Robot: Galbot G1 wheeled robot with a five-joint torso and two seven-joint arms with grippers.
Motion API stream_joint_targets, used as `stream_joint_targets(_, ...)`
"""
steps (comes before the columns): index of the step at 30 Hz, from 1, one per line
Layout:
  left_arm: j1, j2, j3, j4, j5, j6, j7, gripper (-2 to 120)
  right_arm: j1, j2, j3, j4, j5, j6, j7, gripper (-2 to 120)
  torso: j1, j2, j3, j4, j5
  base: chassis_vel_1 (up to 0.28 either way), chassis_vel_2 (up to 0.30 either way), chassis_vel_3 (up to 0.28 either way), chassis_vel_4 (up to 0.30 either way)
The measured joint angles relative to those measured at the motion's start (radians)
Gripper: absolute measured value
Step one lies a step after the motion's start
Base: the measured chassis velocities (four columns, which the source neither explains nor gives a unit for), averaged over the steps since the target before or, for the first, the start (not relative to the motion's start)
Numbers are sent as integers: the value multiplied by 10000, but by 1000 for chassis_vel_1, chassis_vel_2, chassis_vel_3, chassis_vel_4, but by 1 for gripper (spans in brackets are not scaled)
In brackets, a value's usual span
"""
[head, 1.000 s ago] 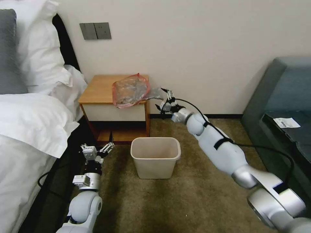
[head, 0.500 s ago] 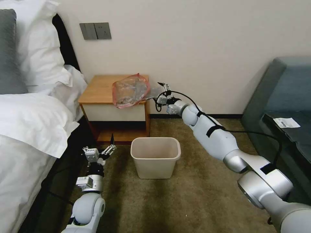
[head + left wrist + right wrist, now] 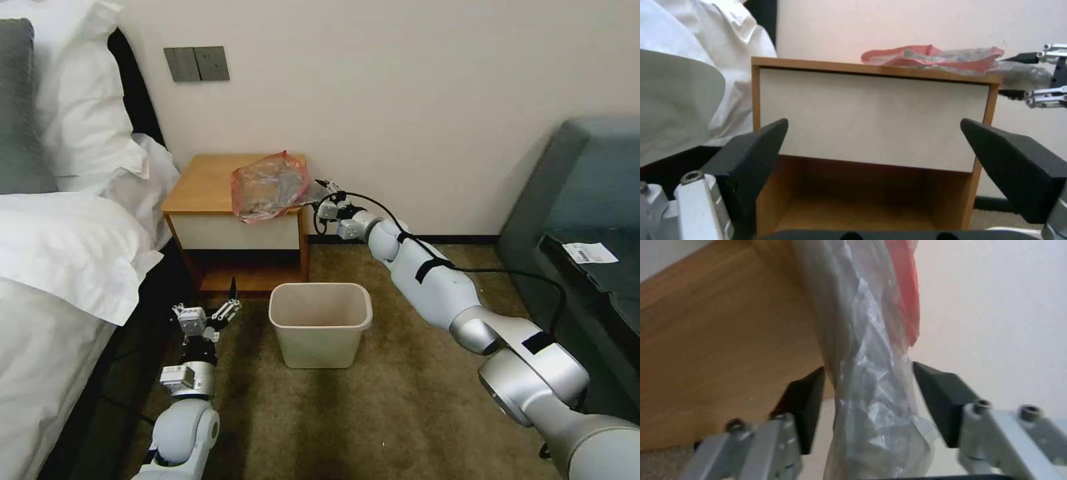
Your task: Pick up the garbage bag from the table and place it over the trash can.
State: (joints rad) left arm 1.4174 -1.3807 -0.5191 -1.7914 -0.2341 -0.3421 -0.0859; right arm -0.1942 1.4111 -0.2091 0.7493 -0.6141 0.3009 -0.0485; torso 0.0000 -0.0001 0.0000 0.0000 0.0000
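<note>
Bedside corner, bag not yet lifted from the bench.

Between the bed and a grey sofa, the garbage bag (image 3: 270, 187) lies crumpled on the right part of the bench (image 3: 200, 183), one clear end hanging off its right edge. My right claw (image 3: 321, 197) has that overhanging end between its fingers (image 3: 802, 403); they straddle the plastic with a little gap on each side, spread and not clamped as far as I can judge. My left claw (image 3: 208, 313) waits low near the carpet, fingers wide apart, facing the bench's white drawer front. The trash can (image 3: 320, 323) stands bare on the carpet before the bench. So nothing is done yet: gripping, lifting and fitting the bag all remain.
</note>
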Motion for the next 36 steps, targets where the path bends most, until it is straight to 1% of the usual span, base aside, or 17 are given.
stream_joint_targets(1, 10, 19, -9, 0, 1, -7, -2, 97, 2, 0, 14, -37, 23, 5, 9, 45, 0, 0, 0, 0, 0, 0, 0, 0, 0)
stream_joint_targets(2, 10, 19, -9, 0, 1, -7, -2, 97, 2, 0, 14, -37, 23, 5, 9, 45, 0, 0, 0, 0, 0, 0, 0, 0, 0)
stream_joint_targets(6, -7, 23, -20, -8, 1, -25, -11, 97, 7, 45, 68, -85, 89, 7, 73, 27, 0, 0, 0, 0, 0, 0, 0, 0, 0)
stream_joint_targets(7, -7, 23, -20, -8, 1, -25, -11, 97, 7, 45, 68, -85, 89, 7, 73, 27, 0, 0, 0, 0, 0, 0, 0, 0, 0)
stream_joint_targets(10, 11, 21, -17, -16, 0, -35, -12, 97, 7, 43, 26, -85, 96, 10, 84, 13, 0, 0, 0, 0, 0, 0, 0, 0, 0)
stream_joint_targets(11, 11, 21, -17, -16, 0, -35, -12, 97, 7, 43, 26, -85, 96, 10, 84, 13, 0, 0, 0, 0, 0, 0, 0, 0, 0)
stream_joint_targets(13, 15, 38, -21, -20, 1, -42, -12, 97, 4, 48, 22, -85, 158, 11, 144, 4, 0, 0, 0, 0, 0, 0, 0, 0, 0)
stream_joint_targets(14, 15, 38, -21, -20, 1, -42, -12, 97, 4, 48, 22, -85, 158, 11, 144, 4, 0, 0, 0, 0, 0, 0, 0, 0, 0)
stream_joint_targets(15, 14, 46, -28, -22, 1, -44, -12, 97, 0, 53, 20, -85, 175, 11, 156, 0, 0, 0, 0, 0, 0, 0, 0, 0, 0)
stream_joint_targets(22, 5, 29, -43, 7, -2, -78, -12, 97, -18, 114, -47, -52, 201, 2, 239, 0, 0, 0, 0, -1, 0, 0, 0, 0, 0)
stream_joint_targets(26, 66, -16, -46, 65, 12, -139, -12, 97, -79, 76, -48, 252, 244, -25, 256, 0, 0, 0, 0, 1, 0, 0, 0, 0, 0)
stream_joint_targets(29, 100, -29, -93, 138, 14, -201, -12, 97, -385, -171, -34, 1001, 366, -60, 263, 0, 0, 0, 0, 0, 0, 0, 0, 0, 0)
stream_joint_targets(30, 100, -29, -93, 138, 14, -201, -12, 97, -385, -171, -34, 1001, 366, -60, 263, 0, 0, 0, 0, 0, 0, 0, 0, 0, 0)
stream_joint_targets(33, 95, -48, -105, 283, 14, -251, -13, 97, -897, -409, -33, 1973, 556, -172, 319, 0, 0, 0, 0, -1, 0, 0, 0, 0, 0)
stream_joint_targets(34, 95, -48, -105, 283, 14, -251, -13, 97, -897, -409, -33, 1973, 556, -172, 319, 0, 0, 0, 0, -1, 0, 0, 0, 0, 0)
stream_joint_targets(36, 84, -100, -105, 392, 54, -306, -19, 97, -1285, -504, 35, 2545, 603, -183, 196, 0, 0, 0, 0, 1, 0, 0, 0, 0, 0)
